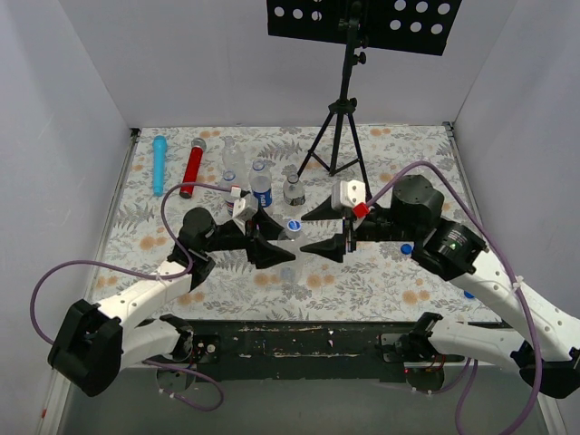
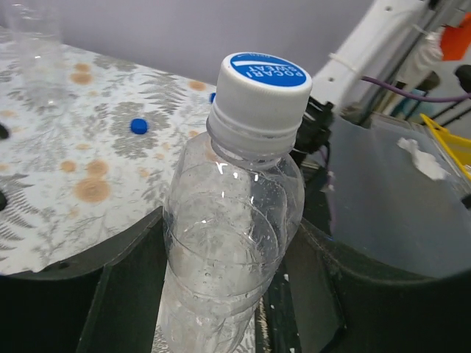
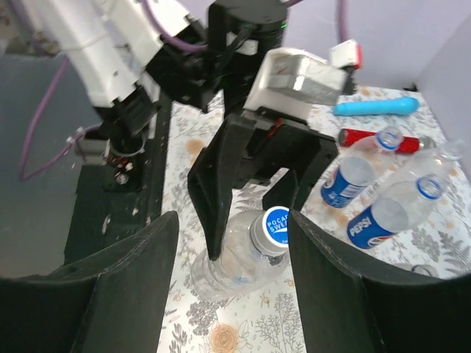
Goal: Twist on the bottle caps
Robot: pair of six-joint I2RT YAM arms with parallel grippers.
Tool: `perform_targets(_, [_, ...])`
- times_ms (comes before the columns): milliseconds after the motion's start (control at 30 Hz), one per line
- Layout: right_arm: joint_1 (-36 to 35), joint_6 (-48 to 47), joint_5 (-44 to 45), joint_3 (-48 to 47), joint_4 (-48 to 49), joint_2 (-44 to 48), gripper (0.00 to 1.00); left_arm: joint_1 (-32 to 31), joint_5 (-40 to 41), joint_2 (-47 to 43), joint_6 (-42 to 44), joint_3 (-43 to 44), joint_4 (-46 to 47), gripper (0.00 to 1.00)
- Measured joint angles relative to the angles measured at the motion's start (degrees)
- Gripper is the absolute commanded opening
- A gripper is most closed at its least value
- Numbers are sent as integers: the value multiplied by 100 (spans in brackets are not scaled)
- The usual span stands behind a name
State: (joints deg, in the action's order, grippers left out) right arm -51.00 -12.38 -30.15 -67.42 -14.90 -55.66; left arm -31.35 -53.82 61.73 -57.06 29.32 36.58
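Observation:
My left gripper (image 1: 283,243) is shut on a clear bottle (image 2: 228,243) and holds it about upright. A white cap with a blue Pocari Sweat top (image 2: 263,81) sits on the bottle's neck. It also shows in the top view (image 1: 293,227) and the right wrist view (image 3: 276,226). My right gripper (image 3: 232,287) is open and its wide jaws stand just short of the capped neck without touching it. A loose blue cap (image 2: 138,126) lies on the cloth, and another (image 1: 406,246) lies by the right arm.
Two Pepsi-labelled bottles (image 3: 375,220) and other clear bottles (image 1: 261,184) stand at the back centre. A blue cylinder (image 1: 159,163) and a red cylinder (image 1: 192,168) lie at the back left. A black tripod (image 1: 340,118) stands behind the grippers. Grey walls close both sides.

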Motion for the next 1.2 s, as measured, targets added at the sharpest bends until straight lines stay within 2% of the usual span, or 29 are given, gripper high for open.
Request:
perform_targets(100, [2,-389,-457,0,-232,-20,67,0,-597,63,-254,0,339,19])
perform_targets(267, [33,-822,-861,-37,-511,-223,64,0,-1082,2,-282,0,452,19])
perform_targets(767, [39,-1032,-1443,-374,-603,-848,57,0,-1440,-107,-81,0,348,18])
perform_targets(1033, [39,-1029,-1550,-402,-619,-1043,43,0,-1467,-120,-26,2,280,17])
perform_targets(1133, [44,-1025,-1565,-431,-621,-1082,33,0,-1467,-146,-2,2,245,16])
perform_targets(1200, [48,-1014,-1576,-466,-625,-1113,21,0,-1462,-175,28,2,221,16])
